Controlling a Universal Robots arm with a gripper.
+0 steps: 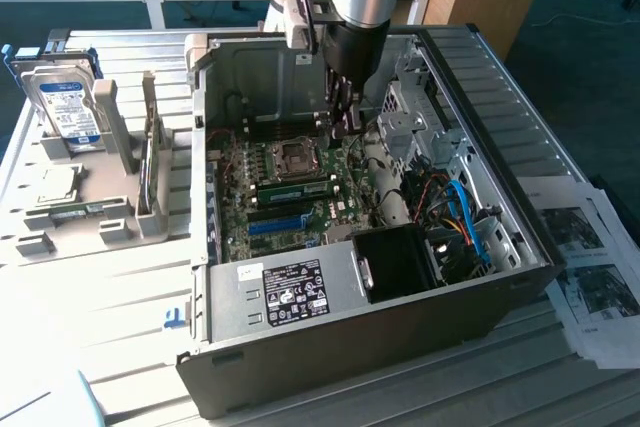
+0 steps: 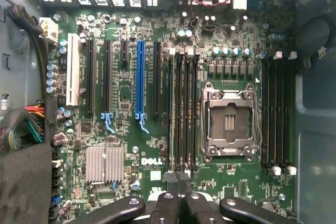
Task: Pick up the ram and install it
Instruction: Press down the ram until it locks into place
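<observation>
The ram (image 1: pixel 290 190) is a thin green stick standing on edge in one of the long black slots beside the CPU socket (image 1: pixel 297 155), inside the open computer case (image 1: pixel 480 77). From the wrist view I look straight down on the motherboard, and the ram (image 2: pixel 172 114) shows as a narrow greenish edge in the outermost slot of that bank. My gripper (image 1: pixel 345 125) hangs above the board near one end of these slots. Its fingers (image 2: pixel 167 203) are pressed together with nothing between them, and the gripper (image 2: pixel 178 195) is shut over the slot ends.
A grey parts holder (image 1: pixel 120 147) at the exterior view's left carries a hard drive (image 1: pixel 65 107) with a blue-white label. Inside the case lie a black box (image 1: pixel 400 257) and blue cables (image 1: pixel 465 212). Printed sheets (image 1: pixel 590 277) lie at the exterior view's right.
</observation>
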